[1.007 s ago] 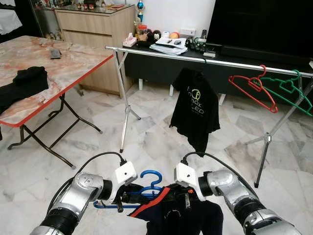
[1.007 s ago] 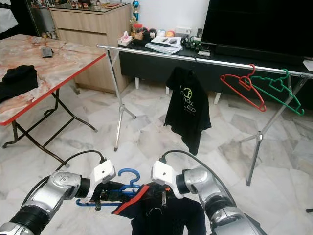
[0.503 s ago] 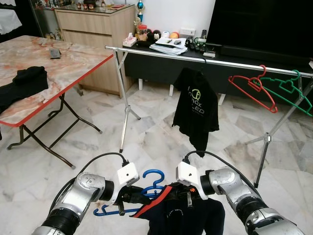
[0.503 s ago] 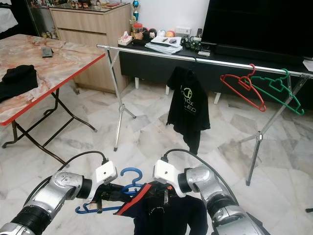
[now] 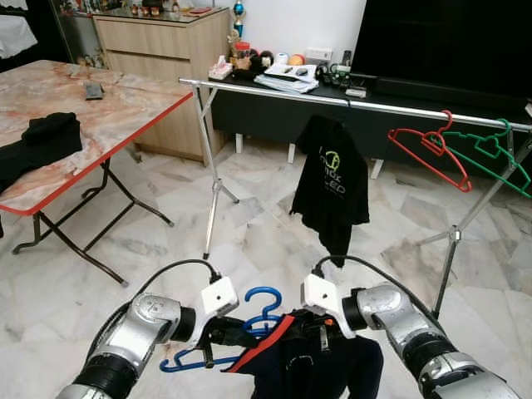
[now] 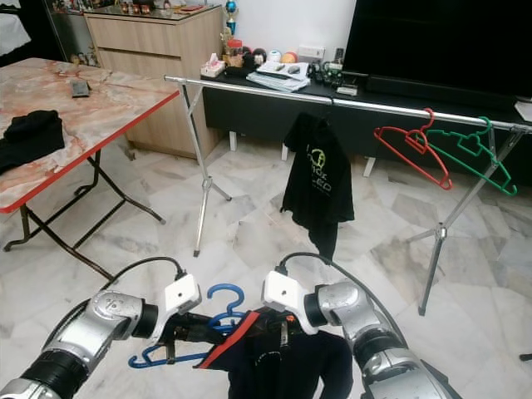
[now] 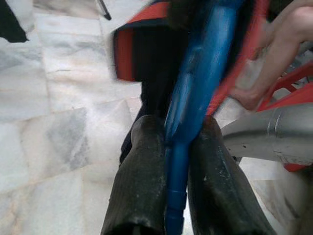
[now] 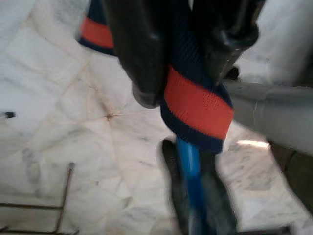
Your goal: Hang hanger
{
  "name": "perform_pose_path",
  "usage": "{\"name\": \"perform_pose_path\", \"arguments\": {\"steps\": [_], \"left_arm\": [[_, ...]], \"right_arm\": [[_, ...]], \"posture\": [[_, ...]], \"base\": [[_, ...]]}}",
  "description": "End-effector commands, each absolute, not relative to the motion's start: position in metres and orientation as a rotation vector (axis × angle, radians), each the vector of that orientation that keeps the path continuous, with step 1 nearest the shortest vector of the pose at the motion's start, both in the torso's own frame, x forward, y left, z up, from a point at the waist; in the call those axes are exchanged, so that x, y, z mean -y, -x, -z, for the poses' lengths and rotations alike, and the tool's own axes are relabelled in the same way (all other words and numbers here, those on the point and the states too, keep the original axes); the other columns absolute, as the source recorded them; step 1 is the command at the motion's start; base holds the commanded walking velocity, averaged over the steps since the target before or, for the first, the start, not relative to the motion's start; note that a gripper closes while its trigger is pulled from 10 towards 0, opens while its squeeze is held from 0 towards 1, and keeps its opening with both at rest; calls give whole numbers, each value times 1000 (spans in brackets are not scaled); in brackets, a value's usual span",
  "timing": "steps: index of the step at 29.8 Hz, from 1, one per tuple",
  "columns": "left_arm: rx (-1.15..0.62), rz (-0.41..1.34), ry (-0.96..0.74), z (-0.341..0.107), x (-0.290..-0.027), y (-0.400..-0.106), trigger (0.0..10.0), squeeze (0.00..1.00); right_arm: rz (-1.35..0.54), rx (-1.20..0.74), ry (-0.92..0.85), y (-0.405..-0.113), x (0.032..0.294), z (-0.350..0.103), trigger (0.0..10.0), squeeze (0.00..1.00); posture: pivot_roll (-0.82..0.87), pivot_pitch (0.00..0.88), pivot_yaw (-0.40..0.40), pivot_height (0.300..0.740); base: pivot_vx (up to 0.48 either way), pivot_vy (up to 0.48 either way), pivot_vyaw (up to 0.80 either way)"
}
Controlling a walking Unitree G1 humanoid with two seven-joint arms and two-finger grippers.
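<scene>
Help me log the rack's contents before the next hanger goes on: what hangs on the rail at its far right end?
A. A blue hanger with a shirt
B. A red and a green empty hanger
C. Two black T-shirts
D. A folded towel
B: a red hanger and a green hanger hang bare at the right end of the rail, while the blue hanger is in the left pincer.

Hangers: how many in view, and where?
3 plain: blue hanger gripped in the left tool, with the right tool on its dark garment; red hanger and green hanger on the rail. The hung black shirt may hide another.
</scene>
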State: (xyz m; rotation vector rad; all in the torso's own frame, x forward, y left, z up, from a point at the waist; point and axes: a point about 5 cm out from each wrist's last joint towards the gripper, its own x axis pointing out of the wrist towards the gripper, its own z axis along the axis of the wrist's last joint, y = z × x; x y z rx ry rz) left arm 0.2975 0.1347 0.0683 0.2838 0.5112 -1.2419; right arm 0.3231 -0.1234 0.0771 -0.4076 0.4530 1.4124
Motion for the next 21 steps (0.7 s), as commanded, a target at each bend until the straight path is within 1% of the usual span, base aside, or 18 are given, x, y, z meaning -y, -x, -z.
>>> {"name": "perform_pose_path", "arguments": {"steps": [1,3,4,5,6,7,8,9,10,21], "left_arm": [[-465,1178,-271,-77,-141,-305,0,0],[-464,1177,-270,-77,-141,-305,0,0],[-464,1177,-270,-77,-141,-305,0,0],[-464,1177,-270,-77,-141,-305,0,0],[-464,1177,-270,-77,-141,-305,0,0],[-464,1177,-270,-77,-141,-305,0,0],[-464,1177,-270,-77,-141,-305,0,0],[-464,1176,-270,-77,-141,-305,0,0],[-463,1176,-270,-77,-141,-305,0,0],[-465,1173,-267,-77,-141,-305,0,0]], "right_arm": [[-1440,-463,396,-322,122,-77,10000,1000],[-1432,-457,402,-322,122,-77,10000,1000],[-1434,-457,402,-322,122,-77,10000,357],[-1436,-458,402,-322,122,-77,10000,357],[-1438,-459,401,-322,122,-77,10000,0],[-1440,-459,401,-322,122,-77,4588,0],[-1441,-459,400,-322,122,-77,2510,0],[-1442,-459,400,-322,122,-77,2510,0],[-1440,-459,399,-322,122,-77,0,0],[-1406,-435,377,-324,126,-80,0,0]], "posture": [[100,0,-61,740],[100,0,-61,740],[100,0,-61,740],[100,0,-61,740],[100,0,-61,740],[100,0,-61,740],[100,0,-61,740],[100,0,-61,740],[100,0,-61,740],[96,0,-60,740]], "base": [[0,0,0],[0,0,0],[0,0,0],[0,0,0],[0,0,0],[0,0,0],[0,0,0],[0,0,0],[0,0,0],[0,0,0]]}}
